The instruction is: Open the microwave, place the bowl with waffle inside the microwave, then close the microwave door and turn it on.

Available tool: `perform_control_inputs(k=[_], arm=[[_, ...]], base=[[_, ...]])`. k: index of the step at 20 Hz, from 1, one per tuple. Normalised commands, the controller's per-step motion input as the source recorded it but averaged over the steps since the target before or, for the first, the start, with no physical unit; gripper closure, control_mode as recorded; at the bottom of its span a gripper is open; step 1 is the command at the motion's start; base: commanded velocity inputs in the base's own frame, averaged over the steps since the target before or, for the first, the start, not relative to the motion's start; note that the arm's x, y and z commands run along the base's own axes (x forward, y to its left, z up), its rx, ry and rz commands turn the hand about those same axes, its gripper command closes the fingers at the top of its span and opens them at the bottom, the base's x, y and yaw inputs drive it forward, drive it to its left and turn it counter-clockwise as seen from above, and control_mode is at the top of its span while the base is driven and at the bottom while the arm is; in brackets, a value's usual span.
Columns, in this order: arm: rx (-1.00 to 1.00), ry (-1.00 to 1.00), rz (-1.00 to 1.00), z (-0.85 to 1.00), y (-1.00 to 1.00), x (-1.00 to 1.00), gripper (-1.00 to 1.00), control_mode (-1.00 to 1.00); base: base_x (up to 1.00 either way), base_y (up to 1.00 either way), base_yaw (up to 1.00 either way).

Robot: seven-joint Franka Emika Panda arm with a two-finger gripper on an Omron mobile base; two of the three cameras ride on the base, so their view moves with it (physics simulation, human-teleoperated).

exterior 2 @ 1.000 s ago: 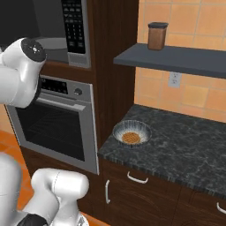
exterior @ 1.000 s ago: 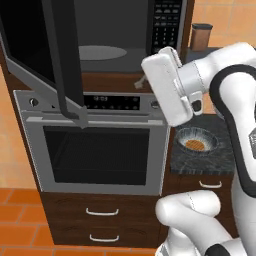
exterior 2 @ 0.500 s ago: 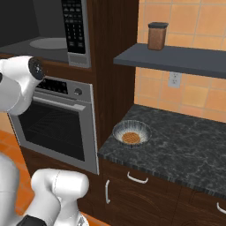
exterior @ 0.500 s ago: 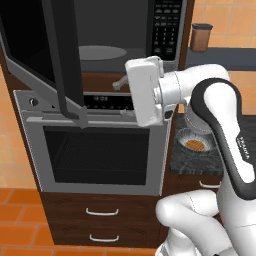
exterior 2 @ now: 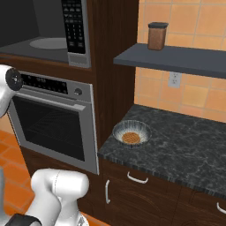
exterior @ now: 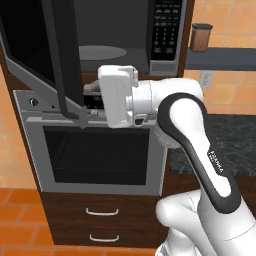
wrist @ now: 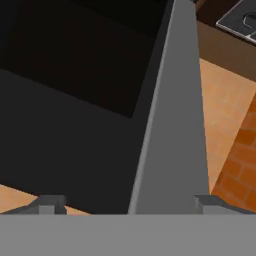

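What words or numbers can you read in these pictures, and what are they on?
Arm: small dark lettering along the white link, reading "FRANKA".
Microwave keypad: small white button marks, too small to read.
Oven control panel: tiny pale marks, unreadable.
Nothing else carries text.

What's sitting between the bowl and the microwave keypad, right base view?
The dark wood cabinet column stands between the keypad and the bowl; counter around the bowl is bare.

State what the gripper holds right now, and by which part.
Nothing: the gripper is open, its tips astride the microwave door's steel edge without closing on it. The bowl sits on the counter.
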Motion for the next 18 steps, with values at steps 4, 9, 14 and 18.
perform_control_inputs(k=[4,9,14,18], arm=[[0.0,0.0,0.0,0.01,0.62,0.22,-1.0,-1.0],[0.0,0.0,0.01,-0.07,0.77,0.5,-1.0,-1.0],[-0.16,0.09,-0.07,-0.69,1.0,0.99,-1.0,-1.0],[-0.05,0.03,-0.07,-0.09,0.49,0.22,-1.0,-1.0]], base=[[0.0,0.0,0.0],[0.0,0.0,0.0],[0.0,0.0,0.0],[0.0,0.0,0.0]])
